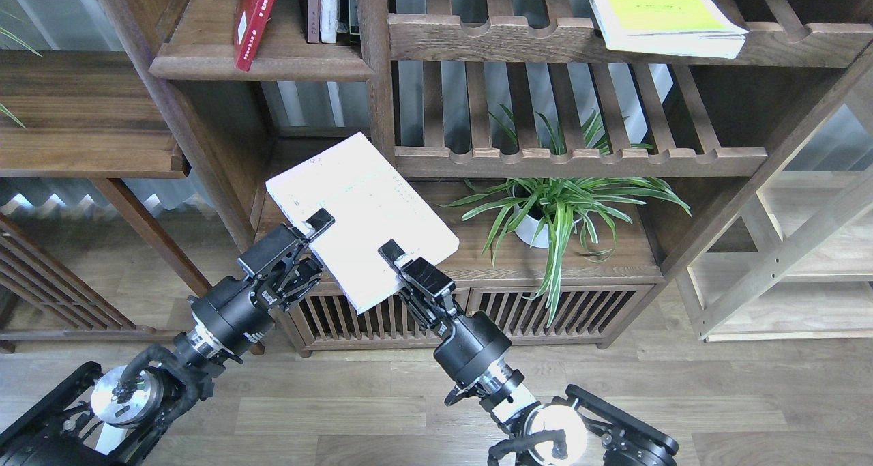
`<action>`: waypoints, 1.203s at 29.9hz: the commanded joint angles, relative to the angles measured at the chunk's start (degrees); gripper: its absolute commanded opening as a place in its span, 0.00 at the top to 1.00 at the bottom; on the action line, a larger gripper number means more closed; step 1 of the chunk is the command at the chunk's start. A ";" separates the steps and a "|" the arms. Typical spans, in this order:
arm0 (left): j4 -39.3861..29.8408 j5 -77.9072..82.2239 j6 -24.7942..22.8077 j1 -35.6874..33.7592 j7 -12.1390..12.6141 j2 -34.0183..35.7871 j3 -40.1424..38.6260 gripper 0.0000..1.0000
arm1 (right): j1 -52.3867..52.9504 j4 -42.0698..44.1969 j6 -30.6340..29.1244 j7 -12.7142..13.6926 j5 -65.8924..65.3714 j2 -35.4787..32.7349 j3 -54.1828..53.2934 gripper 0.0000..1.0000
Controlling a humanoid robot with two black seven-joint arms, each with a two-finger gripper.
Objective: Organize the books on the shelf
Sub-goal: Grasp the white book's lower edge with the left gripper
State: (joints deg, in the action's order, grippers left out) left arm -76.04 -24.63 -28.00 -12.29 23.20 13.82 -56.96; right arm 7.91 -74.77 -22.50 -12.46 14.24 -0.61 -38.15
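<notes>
The white-lavender book (361, 203) is held tilted in the air in front of the bookcase. My right gripper (394, 253) is shut on its near edge. My left gripper (318, 224) is at the book's left edge: its upper finger lies over the cover, its lower finger is hidden beneath, and the jaws look spread. The dark red book (252, 19) leans on the shelf (273, 67) at the top left. The yellow-green book (665, 19) lies flat on the upper slatted rack (491, 39).
Thin brown and white-spined books (324, 9) stand upright on the shelf beside the red book. A potted spider plant (552, 207) stands on the low cabinet (614, 265) under the lower slatted rack (580, 160). A bookcase post (378, 77) rises just behind the held book.
</notes>
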 commanded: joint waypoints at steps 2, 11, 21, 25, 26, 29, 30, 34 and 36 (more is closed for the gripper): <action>0.63 0.46 0.00 -0.02 -0.09 -0.20 -0.34 0.01 | 0.00 0.06 0.00 -0.02 0.00 -0.01 0.01 0.84; 1.33 0.46 0.00 -0.63 -0.09 -3.19 -2.71 0.01 | 0.00 0.06 0.00 -0.02 -0.09 -0.01 0.01 0.84; 2.21 0.89 0.00 0.16 0.18 -2.40 -2.10 0.01 | -0.09 0.06 -0.09 -0.02 -0.18 -0.09 0.01 0.84; 2.21 1.77 0.00 0.33 0.09 -2.04 -1.92 0.03 | -0.18 0.06 -0.09 -0.02 -0.18 -0.18 -0.08 0.83; 2.21 1.78 0.00 0.33 0.18 -1.96 -1.84 0.06 | -0.26 0.06 -0.09 -0.02 -0.18 -0.18 -0.08 0.83; 2.03 1.69 0.00 0.68 0.26 -1.78 -1.66 0.15 | -0.62 0.06 -0.09 -0.02 -0.18 -0.10 -0.08 0.83; 1.86 1.69 0.00 0.77 0.27 -1.69 -1.66 0.17 | -0.70 -0.02 -0.09 -0.02 -0.18 -0.09 -0.08 0.83; 1.51 1.60 0.00 0.86 0.27 -1.34 -1.13 0.29 | -0.71 0.06 -0.09 -0.02 -0.26 -0.09 0.01 0.83; 1.24 1.60 0.00 0.86 0.27 -0.90 -0.70 0.35 | -0.71 0.06 -0.09 -0.02 -0.70 -0.09 0.01 0.83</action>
State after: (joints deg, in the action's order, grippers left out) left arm -74.46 -22.94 -28.00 -11.44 23.47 12.40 -58.16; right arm 7.22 -74.71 -22.58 -12.49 13.95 -0.72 -38.19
